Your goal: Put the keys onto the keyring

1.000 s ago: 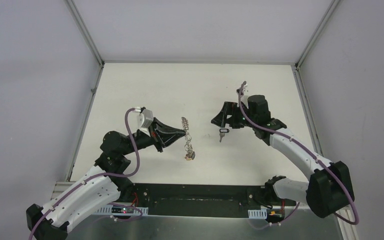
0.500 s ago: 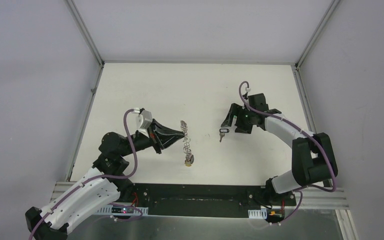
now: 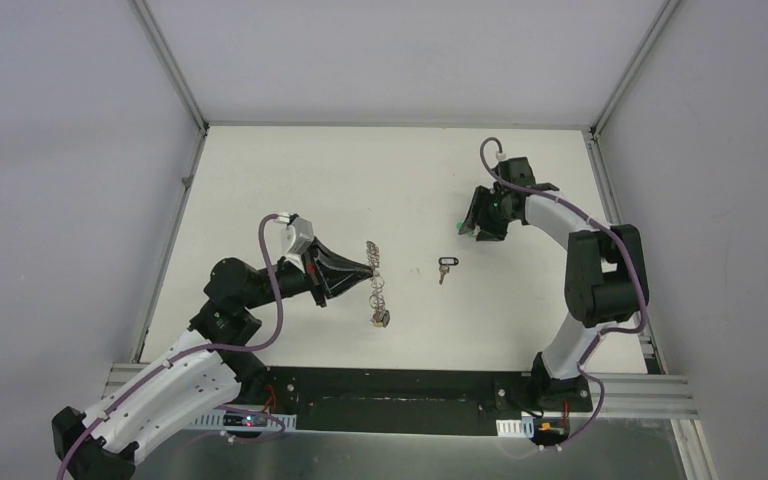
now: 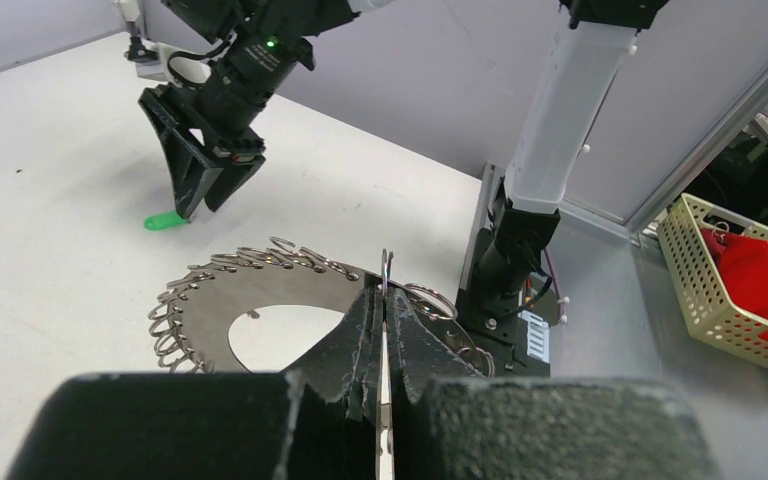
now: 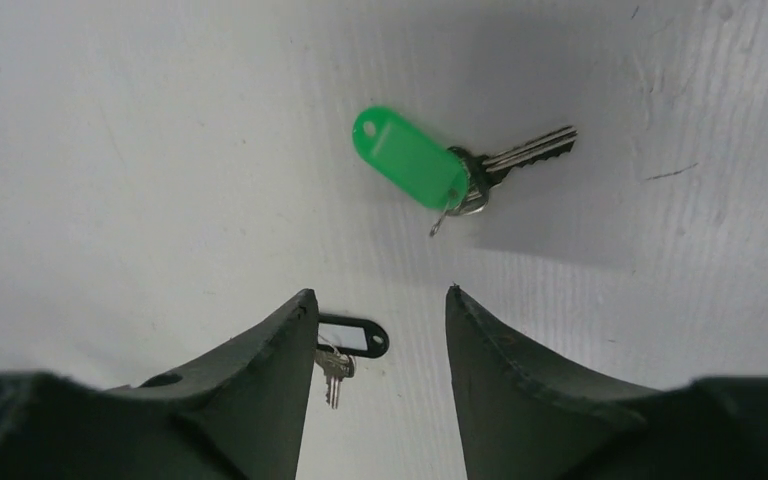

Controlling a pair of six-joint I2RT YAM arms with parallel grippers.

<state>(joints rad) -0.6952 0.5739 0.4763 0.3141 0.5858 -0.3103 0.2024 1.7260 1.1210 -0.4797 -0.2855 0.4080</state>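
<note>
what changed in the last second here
The right claw swung away from the black-tagged key toward the far side of the table and now hangs over the green-tagged key, jaws apart and empty. Nothing was picked up or let go. The black-tagged key lies where it did, and the left claw stays shut on the keyring.

You'll find the keyring [image 3: 375,285] just left of centre in the top view, a flat grey ring turned on edge; the left wrist view shows its wide hole and small silver loops [image 4: 172,305] along the rim. The black-tagged key [image 3: 446,266] lies flat right of it. The green-tagged key [image 5: 407,160] lies flat, upper middle of the right wrist view, blade toward upper right
</note>
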